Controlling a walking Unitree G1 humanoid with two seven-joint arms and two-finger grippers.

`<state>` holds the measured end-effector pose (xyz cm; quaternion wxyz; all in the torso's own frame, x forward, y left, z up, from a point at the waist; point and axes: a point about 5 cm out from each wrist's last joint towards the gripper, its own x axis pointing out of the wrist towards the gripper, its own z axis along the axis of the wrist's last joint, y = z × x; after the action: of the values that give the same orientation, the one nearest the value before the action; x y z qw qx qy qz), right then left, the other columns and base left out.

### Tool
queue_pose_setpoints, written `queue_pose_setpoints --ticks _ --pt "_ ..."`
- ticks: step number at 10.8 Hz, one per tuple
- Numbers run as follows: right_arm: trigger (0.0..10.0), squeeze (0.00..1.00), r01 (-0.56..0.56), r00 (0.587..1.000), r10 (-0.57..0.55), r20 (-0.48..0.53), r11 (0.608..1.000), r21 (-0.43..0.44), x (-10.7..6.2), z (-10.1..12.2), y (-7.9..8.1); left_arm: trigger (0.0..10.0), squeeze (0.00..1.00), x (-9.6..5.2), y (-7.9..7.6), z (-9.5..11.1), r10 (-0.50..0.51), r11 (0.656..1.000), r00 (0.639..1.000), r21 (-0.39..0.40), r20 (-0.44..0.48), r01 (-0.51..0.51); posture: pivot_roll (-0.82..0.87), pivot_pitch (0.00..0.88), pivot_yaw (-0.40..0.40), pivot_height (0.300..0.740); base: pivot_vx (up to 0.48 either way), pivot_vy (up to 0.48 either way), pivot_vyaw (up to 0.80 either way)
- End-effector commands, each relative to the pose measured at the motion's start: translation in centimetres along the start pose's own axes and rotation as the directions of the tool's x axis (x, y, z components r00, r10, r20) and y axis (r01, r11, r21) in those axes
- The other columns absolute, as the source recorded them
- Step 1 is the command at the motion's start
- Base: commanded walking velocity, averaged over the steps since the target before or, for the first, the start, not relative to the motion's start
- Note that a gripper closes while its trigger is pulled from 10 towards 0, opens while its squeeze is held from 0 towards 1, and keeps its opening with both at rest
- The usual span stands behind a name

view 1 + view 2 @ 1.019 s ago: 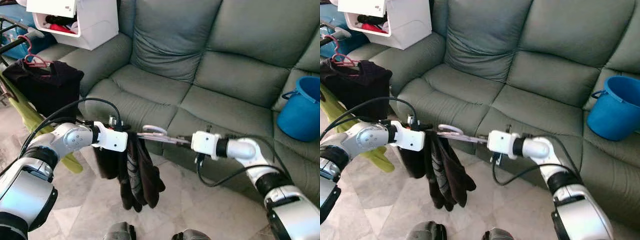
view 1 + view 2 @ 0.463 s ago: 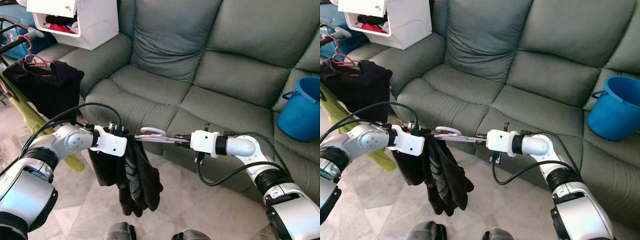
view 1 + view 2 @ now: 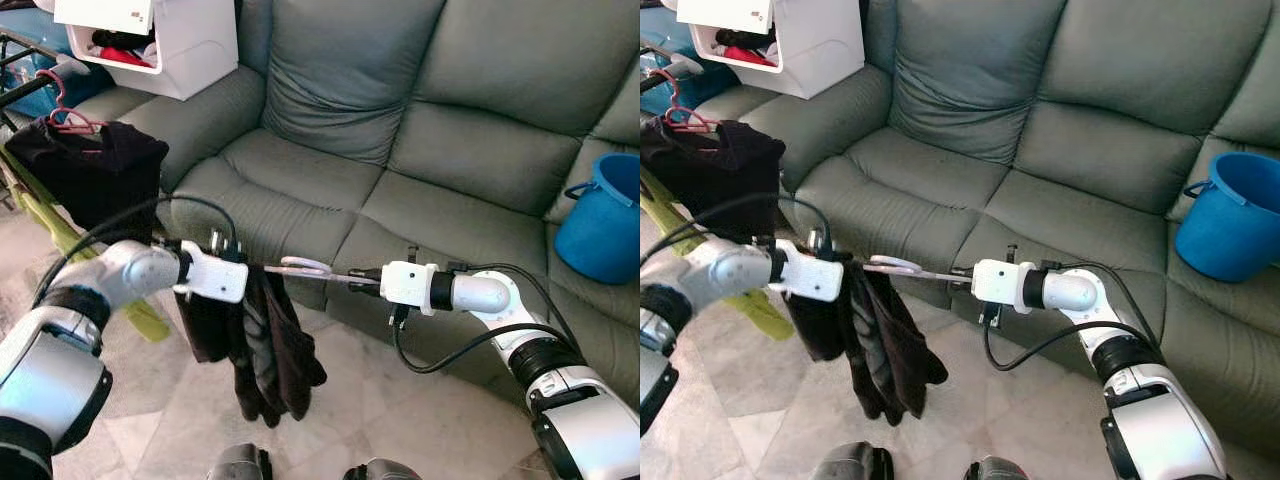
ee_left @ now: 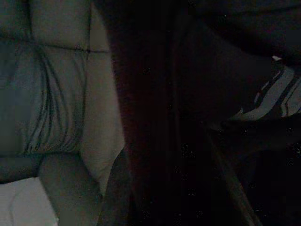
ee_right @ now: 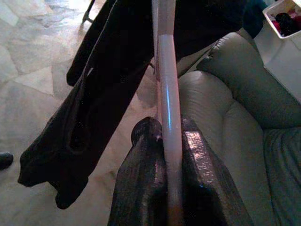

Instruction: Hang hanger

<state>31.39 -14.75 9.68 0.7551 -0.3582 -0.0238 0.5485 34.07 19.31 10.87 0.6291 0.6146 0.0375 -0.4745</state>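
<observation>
While one dark garment drapes it, two pincers grip one hanger.

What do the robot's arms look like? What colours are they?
Both arms are shiny silver with black bands at the joints. Each wrist ends in a white boxy block, and black cables loop beside them. The right tool has two long, glossy black fingers. The left tool sits against dark cloth.

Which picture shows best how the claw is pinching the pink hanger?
The right wrist view: the right claw is right up close, its two black fingers shut on the pink hanger. The eye views show the hanger small, stretched between both arms with dark clothes hanging. The left wrist view is too dark.
</observation>
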Motion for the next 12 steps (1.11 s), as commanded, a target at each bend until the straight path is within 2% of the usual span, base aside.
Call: queue_pose_setpoints --ticks 1,2,3,5,8,10,11,12 --pt "10.0 0.00 0.028 0.999 -0.026 0.039 0.999 -0.039 0.10 0.79 -0.74 10.0 0.00 -0.40 0.68 -0.32 -0.008 1.000 1.000 0.016 -0.024 0.008 -0.07 0.000 -0.045 0.740 0.000 0.000 0.00" --pt "10.0 0.00 0.029 0.999 -0.028 0.036 0.999 -0.039 0.13 0.77 -0.74 4.0 0.00 -0.41 0.62 -0.36 -0.024 1.000 0.999 0.015 -0.027 0.024 -0.07 0.000 -0.045 0.740 0.000 0.000 0.00" --pt "10.0 0.00 0.028 0.999 -0.028 0.027 0.999 -0.035 0.10 0.60 -0.64 0.0 0.00 -0.45 0.70 -0.36 -0.031 0.999 0.999 0.015 -0.027 0.032 -0.07 0.000 -0.045 0.740 0.000 0.000 0.00" --pt "10.0 0.00 0.027 0.999 -0.027 0.020 0.999 -0.028 0.15 0.44 -0.43 0.0 0.00 -0.66 0.93 -0.43 -0.046 0.999 0.999 0.023 -0.028 0.047 -0.07 0.000 -0.044 0.740 0.000 0.000 0.00" --pt "10.0 0.00 0.029 0.999 -0.028 0.023 0.999 -0.032 0.36 0.48 -0.23 0.0 0.00 -0.65 0.54 -0.38 -0.081 0.997 0.997 -0.006 -0.012 0.081 -0.07 0.000 -0.041 0.740 0.000 0.000 0.00" --pt "10.0 0.00 0.073 0.996 -0.072 0.044 0.997 -0.010 0.43 0.67 -0.51 0.0 0.00 -0.60 0.40 -0.41 -0.081 0.996 0.997 -0.025 -0.012 0.081 -0.07 0.000 -0.041 0.740 0.000 0.000 0.00" --pt "10.0 1.00 0.089 0.995 -0.090 0.050 0.996 0.026 0.60 0.71 -0.66 0.0 0.00 -0.57 0.29 -0.55 -0.078 0.996 0.997 -0.050 -0.020 0.077 -0.07 0.000 -0.042 0.740 0.000 0.000 0.00" --pt "10.0 1.00 0.087 0.994 -0.089 0.059 0.996 0.031 0.77 0.89 -0.58 0.0 0.00 -0.52 0.07 -0.68 -0.072 0.994 0.997 -0.089 -0.023 0.070 -0.07 0.000 -0.042 0.740 0.000 0.000 0.00"
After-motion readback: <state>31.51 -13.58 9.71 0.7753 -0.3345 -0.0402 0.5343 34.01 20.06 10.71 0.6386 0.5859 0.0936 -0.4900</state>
